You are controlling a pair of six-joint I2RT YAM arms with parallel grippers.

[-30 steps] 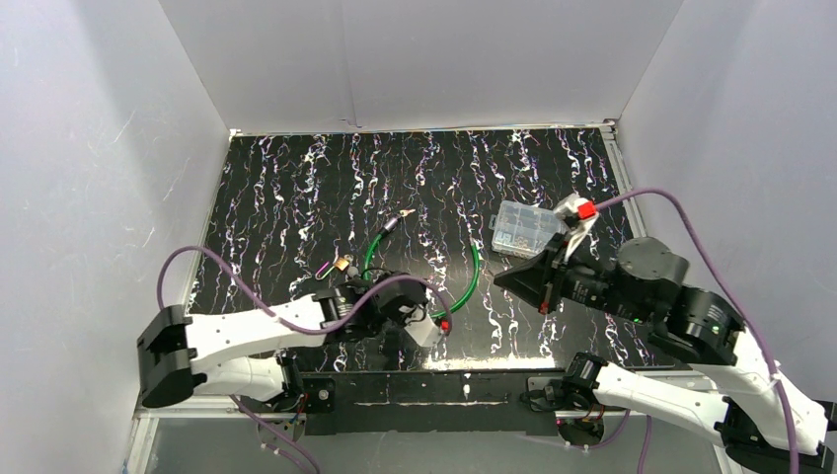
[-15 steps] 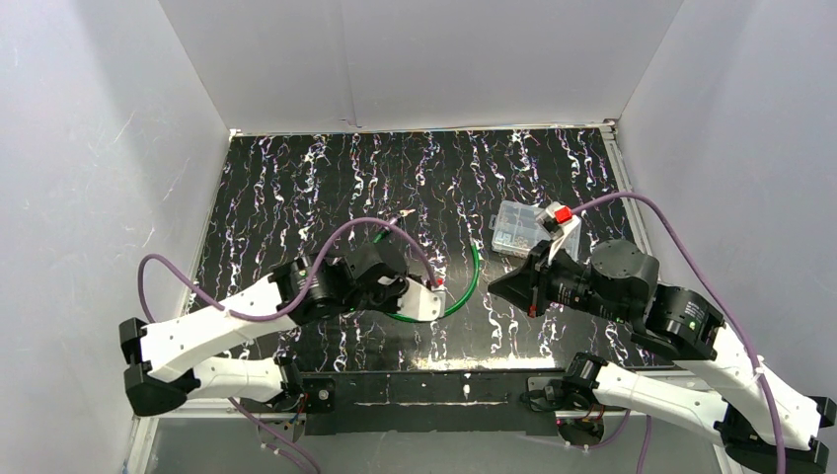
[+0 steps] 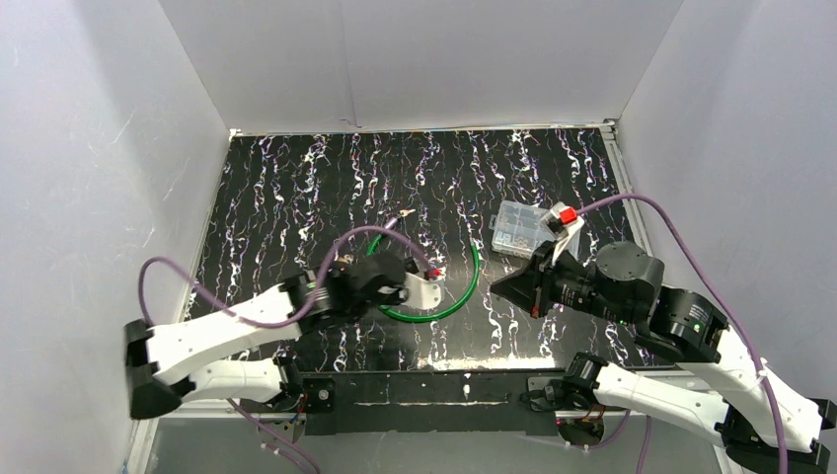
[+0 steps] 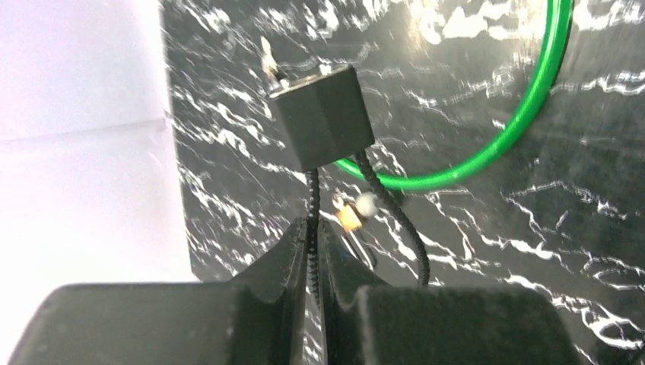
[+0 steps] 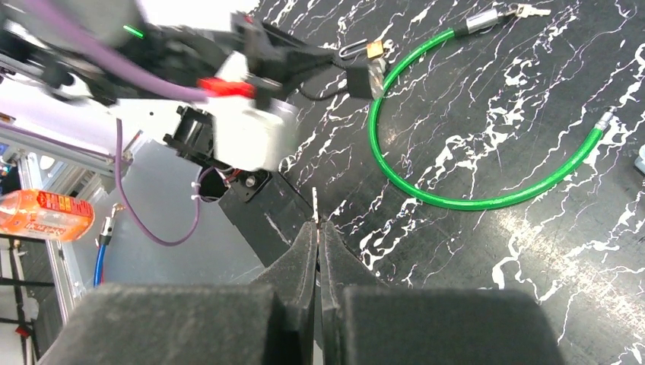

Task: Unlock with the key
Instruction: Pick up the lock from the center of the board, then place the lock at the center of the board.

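The lock is a black block (image 4: 322, 116) with a black braided cable loop (image 4: 312, 205). My left gripper (image 4: 312, 224) is shut on one strand of that loop, and the block hangs just past its tips above the table. A small brass piece (image 4: 349, 219) shows beside the loop. In the top view the left gripper (image 3: 350, 269) holds the lock (image 3: 344, 261) left of centre. My right gripper (image 5: 318, 224) is shut on the key (image 5: 315, 201), a thin metal blade seen edge-on. It points at the lock (image 5: 357, 77) from the right, well apart; its tips (image 3: 496, 286) show in the top view.
A green cable (image 3: 464, 294) lies in an open ring on the black marbled table (image 3: 296, 188), with another key (image 5: 530, 11) at its metal end. A clear plastic box (image 3: 520, 229) sits at the back right. White walls enclose three sides. An orange bottle (image 5: 46, 214) lies off the table.
My left arm has shifted a little over the green ring with the lock in its grip. My right gripper has drifted slightly left and lower with the key.
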